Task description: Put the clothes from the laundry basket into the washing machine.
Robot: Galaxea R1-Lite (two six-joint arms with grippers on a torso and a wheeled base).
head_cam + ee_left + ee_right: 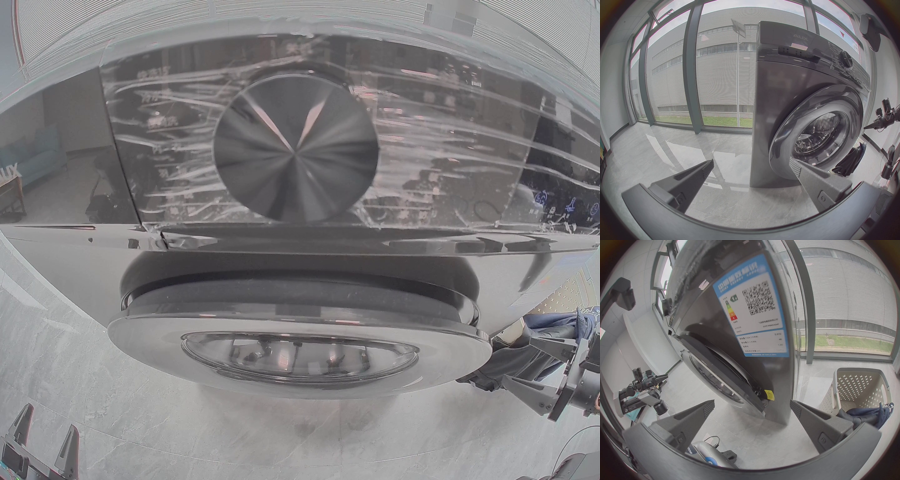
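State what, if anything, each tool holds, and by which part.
Nothing is held. The left tool and the right tool both stand open and empty; the dark clothes lie ungripped in the laundry basket.

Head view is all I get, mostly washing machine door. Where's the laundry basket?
Observer: The laundry basket stands on the floor, to the robot's right of the washing machine.
Operator: Anything in it?
Observer: A dark blue garment hangs over its near side.
Operator: Is the right tool gripping that?
Observer: No. The right tool is open, with nothing between its fingers.
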